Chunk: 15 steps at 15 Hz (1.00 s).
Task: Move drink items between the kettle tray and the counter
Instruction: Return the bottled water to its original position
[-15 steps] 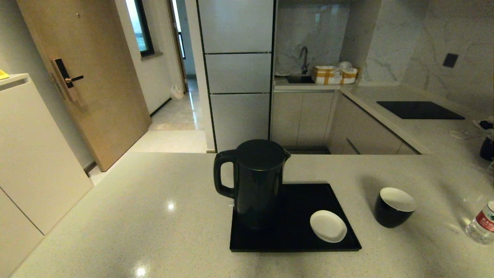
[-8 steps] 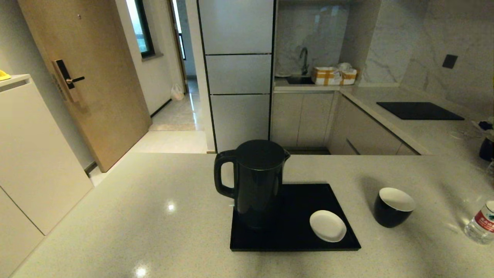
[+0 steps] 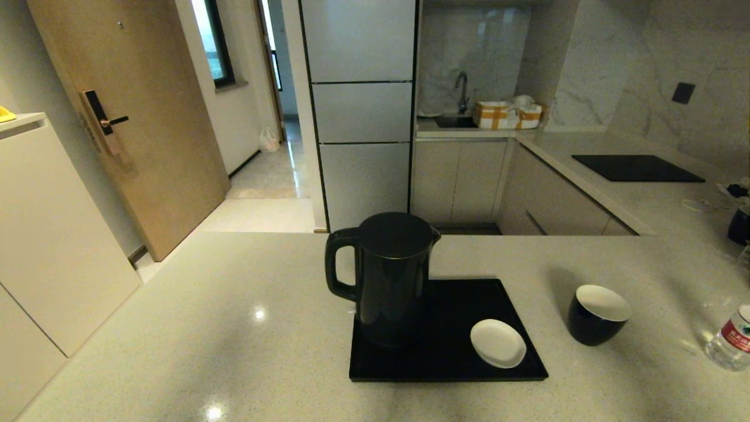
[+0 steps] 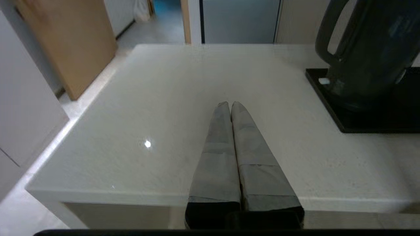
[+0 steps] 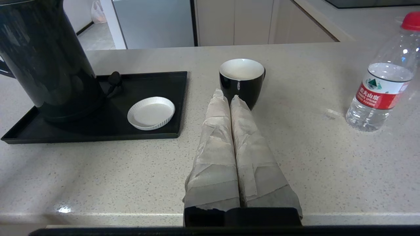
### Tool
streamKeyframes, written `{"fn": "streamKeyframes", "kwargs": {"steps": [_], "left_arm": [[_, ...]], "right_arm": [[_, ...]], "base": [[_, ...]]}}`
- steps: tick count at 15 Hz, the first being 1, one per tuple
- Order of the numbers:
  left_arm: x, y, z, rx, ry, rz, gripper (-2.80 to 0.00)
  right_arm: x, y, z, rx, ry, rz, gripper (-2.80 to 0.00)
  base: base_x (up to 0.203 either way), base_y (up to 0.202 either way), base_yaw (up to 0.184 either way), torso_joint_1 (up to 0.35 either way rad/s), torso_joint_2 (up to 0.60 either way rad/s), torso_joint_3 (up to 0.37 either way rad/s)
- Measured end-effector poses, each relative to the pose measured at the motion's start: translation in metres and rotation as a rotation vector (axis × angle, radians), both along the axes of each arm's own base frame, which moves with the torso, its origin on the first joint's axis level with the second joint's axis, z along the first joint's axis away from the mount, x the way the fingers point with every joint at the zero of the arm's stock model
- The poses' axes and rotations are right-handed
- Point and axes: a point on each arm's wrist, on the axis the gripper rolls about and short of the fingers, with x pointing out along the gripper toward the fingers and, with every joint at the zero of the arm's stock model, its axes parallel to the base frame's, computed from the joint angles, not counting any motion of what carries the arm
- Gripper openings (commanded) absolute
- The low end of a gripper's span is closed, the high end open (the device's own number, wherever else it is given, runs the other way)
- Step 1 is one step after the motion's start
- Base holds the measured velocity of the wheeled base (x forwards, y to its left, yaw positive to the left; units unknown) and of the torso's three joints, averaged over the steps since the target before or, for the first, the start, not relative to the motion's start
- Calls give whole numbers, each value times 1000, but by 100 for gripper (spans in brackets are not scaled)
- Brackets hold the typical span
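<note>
From the head camera I get neither arm. Past my left fingers point(image 4: 229, 108), pressed together, the kettle point(image 4: 370, 52) is cut off: no lid, no far side, and the tray point(image 4: 331, 105) runs out of frame with it. Beyond my right fingers point(image 5: 226, 98), likewise closed, the kettle's top is cropped too, but its round base is in view. The bottle point(image 3: 731, 344) is clipped at the head view's edge. Its label print point(image 5: 377, 96) is too small for me to read. My right fingertips cover the cup's point(image 5: 242, 80) lower front.

A home kitchen: sink tap point(image 3: 462, 88), cooktop point(image 3: 637, 167), stone counter point(image 3: 234, 328).
</note>
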Motion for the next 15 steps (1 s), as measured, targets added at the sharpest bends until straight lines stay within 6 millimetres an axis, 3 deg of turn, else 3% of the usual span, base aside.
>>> {"fn": "streamKeyframes", "kwargs": {"steps": [11, 15], "left_arm": [[1, 0, -3, -11, 10, 1, -280], [1, 0, -3, -11, 11, 0, -280]], "right_arm": [[0, 0, 0, 8, 0, -2, -280], [-2, 0, -3, -28, 76, 1, -280]], "base": [[0, 0, 0, 0, 0, 0], [0, 0, 0, 0, 0, 0]]}}
